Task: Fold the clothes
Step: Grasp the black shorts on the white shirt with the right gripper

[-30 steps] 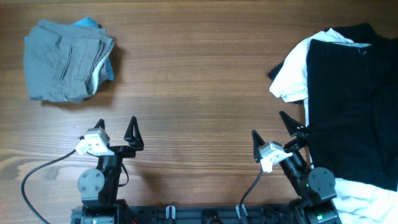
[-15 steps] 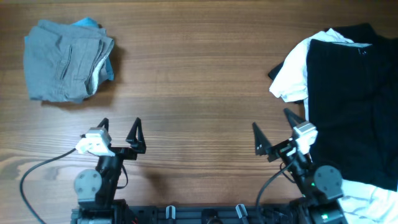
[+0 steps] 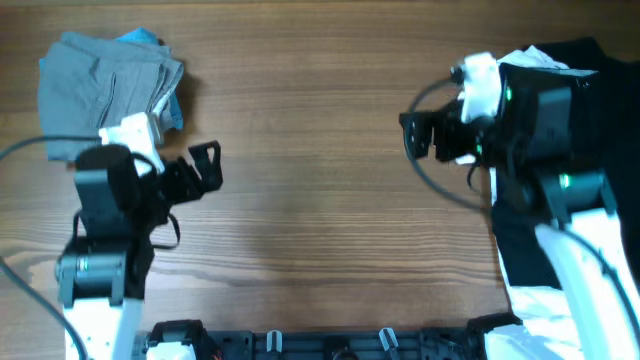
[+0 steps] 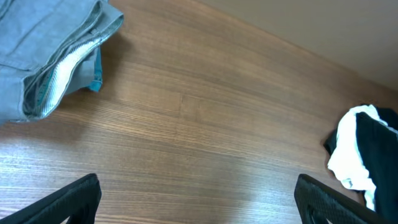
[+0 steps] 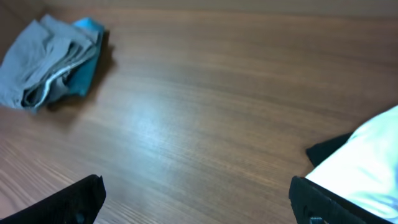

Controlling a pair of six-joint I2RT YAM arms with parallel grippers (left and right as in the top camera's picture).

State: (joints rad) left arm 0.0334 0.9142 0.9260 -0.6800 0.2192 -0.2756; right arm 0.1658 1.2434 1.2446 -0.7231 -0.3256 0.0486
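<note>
Both tools spread wide | black shorts [image 3: 620, 120] beside right tool [image 3: 420, 136] | grey shorts [image 3: 90, 95] beside left tool [image 3: 205, 166]

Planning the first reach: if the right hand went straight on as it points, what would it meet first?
Likely bare table; the right hand, open, aims across open wood, the grey shorts lying off-line. Depth is unclear.

A wooden table [image 3: 310, 150] — brown, with lengthwise grain — fills every view.
</note>
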